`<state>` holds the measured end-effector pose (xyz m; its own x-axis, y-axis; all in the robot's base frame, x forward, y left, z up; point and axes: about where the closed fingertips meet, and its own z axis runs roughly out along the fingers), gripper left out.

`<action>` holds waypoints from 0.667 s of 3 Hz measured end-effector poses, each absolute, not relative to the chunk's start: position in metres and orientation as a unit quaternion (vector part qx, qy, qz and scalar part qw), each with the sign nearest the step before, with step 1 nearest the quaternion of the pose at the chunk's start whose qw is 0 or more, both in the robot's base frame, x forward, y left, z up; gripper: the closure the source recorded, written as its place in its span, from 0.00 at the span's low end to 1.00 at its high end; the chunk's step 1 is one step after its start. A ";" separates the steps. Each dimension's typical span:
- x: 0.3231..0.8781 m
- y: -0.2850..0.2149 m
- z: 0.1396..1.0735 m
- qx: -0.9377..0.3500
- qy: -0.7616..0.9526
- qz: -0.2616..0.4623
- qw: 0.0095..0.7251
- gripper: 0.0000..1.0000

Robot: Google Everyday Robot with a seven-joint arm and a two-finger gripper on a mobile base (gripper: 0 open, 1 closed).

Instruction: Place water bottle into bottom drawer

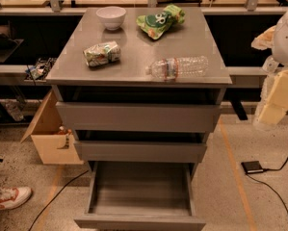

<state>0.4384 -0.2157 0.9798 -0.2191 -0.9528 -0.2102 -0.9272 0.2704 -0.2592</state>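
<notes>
The water bottle lies on its side near the front right edge of the grey cabinet top, its cap pointing left. The bottom drawer is pulled out and shows an empty grey inside. The two drawers above it are pushed in. My gripper is at the right edge of the view, off the cabinet's right side, higher than the cabinet top and well apart from the bottle. It holds nothing that I can see.
On the cabinet top stand a white bowl, a green-white snack bag and a crumpled pale packet. A cardboard box is left of the cabinet. A black device with cables lies on the floor at right. A person's shoe is at bottom left.
</notes>
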 end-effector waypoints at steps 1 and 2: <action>0.438 -0.216 0.980 -0.603 0.780 -0.039 0.165 0.00; 0.466 -0.206 0.976 -0.627 0.762 -0.041 0.154 0.00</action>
<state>0.4660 -0.2060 0.9756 -0.1656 -0.9690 -0.1832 -0.9436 0.2097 -0.2562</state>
